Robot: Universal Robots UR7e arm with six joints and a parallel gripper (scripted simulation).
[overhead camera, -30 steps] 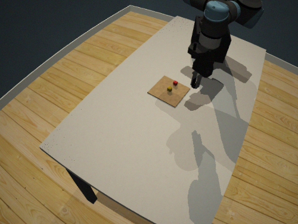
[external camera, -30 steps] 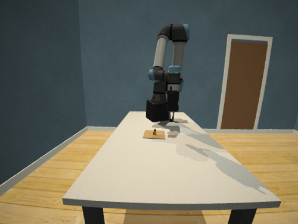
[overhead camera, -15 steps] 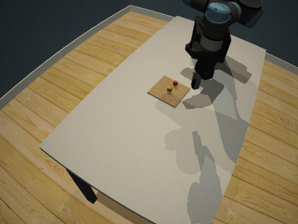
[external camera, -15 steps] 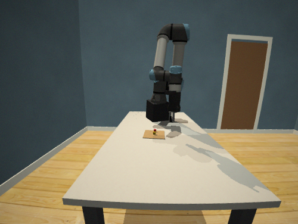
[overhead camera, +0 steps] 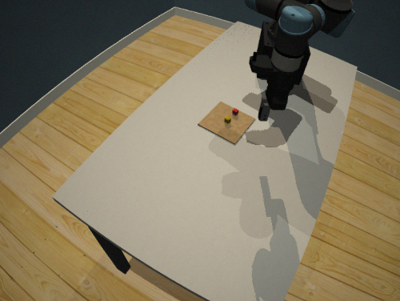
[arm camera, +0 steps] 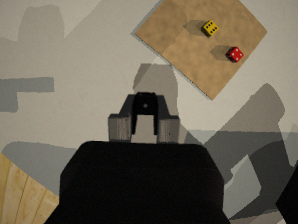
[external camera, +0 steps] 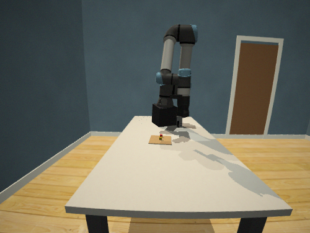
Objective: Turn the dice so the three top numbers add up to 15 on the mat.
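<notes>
Your pincer (overhead camera: 263,110) (external camera: 179,122) (arm camera: 145,107) is closed on a black die (arm camera: 145,104), above the surface (overhead camera: 160,168) (external camera: 173,176) (arm camera: 85,60) beside the mat (overhead camera: 216,128) (external camera: 155,140) (arm camera: 170,40), where you see the red die (overhead camera: 235,111) (external camera: 161,135) (arm camera: 235,54) and the yellow die (overhead camera: 227,119) (external camera: 160,138) (arm camera: 211,28), near each other but apart.
</notes>
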